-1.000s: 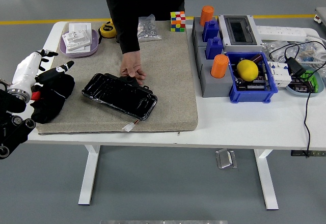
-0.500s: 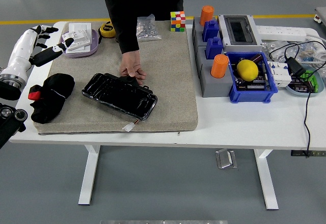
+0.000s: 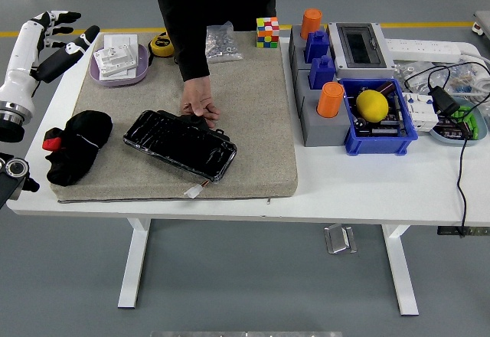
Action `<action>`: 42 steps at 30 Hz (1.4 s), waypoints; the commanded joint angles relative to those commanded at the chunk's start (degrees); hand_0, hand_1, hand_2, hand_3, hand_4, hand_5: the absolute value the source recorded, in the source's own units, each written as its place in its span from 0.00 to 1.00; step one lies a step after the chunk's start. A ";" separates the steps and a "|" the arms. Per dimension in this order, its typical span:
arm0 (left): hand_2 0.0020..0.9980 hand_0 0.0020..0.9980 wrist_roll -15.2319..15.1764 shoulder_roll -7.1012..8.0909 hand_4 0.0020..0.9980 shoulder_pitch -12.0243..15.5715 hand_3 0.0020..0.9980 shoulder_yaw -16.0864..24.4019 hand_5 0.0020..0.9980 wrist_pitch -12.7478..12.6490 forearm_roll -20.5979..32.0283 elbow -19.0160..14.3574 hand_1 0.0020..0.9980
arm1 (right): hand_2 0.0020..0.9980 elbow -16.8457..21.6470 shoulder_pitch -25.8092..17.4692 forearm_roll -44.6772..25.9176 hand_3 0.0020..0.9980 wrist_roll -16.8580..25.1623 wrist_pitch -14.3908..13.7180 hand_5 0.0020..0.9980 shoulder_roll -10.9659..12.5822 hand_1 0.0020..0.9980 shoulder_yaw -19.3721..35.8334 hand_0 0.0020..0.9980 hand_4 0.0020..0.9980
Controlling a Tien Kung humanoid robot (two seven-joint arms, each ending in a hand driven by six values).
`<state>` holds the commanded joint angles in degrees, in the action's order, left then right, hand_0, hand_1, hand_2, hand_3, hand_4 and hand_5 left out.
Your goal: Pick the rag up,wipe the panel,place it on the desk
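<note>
A black rag (image 3: pixel 75 145) with a red patch lies crumpled at the left end of the beige mat (image 3: pixel 253 115). A glossy black panel (image 3: pixel 181 143) lies on the mat's middle. A person's hand (image 3: pixel 198 107) rests on the panel's far edge. My left hand (image 3: pixel 55 34) is raised above the table's far left corner, well apart from the rag, fingers spread and holding nothing. My right arm is out of view.
A purple dish (image 3: pixel 117 59) with white parts, a yellow tape measure (image 3: pixel 160 44), a bag of screws (image 3: pixel 222 43) and a colour cube (image 3: pixel 266 31) sit at the back. Grey and blue blocks with orange cylinders (image 3: pixel 321 76), a blue bin (image 3: pixel 378 115) with a yellow ball, cables and a power strip fill the right.
My left hand has let go of the rag and risen up and away towards the far left corner. The rag stays on the mat. The person's hand has not moved.
</note>
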<state>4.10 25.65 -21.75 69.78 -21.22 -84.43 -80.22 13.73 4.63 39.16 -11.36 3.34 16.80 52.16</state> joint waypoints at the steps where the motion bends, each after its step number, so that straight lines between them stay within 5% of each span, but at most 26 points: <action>1: 0.79 0.54 0.05 -0.06 0.91 0.05 0.75 0.23 0.78 0.05 0.09 -0.29 0.76 | 0.66 -0.02 -0.02 -0.10 0.57 0.02 0.05 0.53 -0.04 0.59 -0.16 0.72 0.98; 23: 0.78 0.54 -1.77 -2.32 0.87 1.97 0.75 2.18 0.75 -0.92 4.35 -1.84 0.75 | 0.66 0.08 0.05 -0.67 0.57 0.26 -0.17 0.53 0.00 0.60 -0.95 0.72 0.98; 31: 0.75 0.55 -4.66 -2.34 0.86 2.32 0.74 0.93 0.74 -1.51 13.72 -0.12 0.74 | 0.66 0.09 -0.15 -0.81 0.57 0.34 -0.05 0.53 0.14 0.60 -0.96 0.72 0.98; 42: 0.70 0.55 -13.09 -2.86 0.86 3.54 0.73 0.38 0.71 0.04 34.60 1.07 0.69 | 0.66 0.12 -0.09 -0.88 0.57 0.33 -0.07 0.53 0.20 0.60 -0.99 0.72 0.98</action>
<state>-8.99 22.79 -18.21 70.17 -21.18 -49.83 -79.15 13.85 4.54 38.28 -11.03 3.27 17.00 51.17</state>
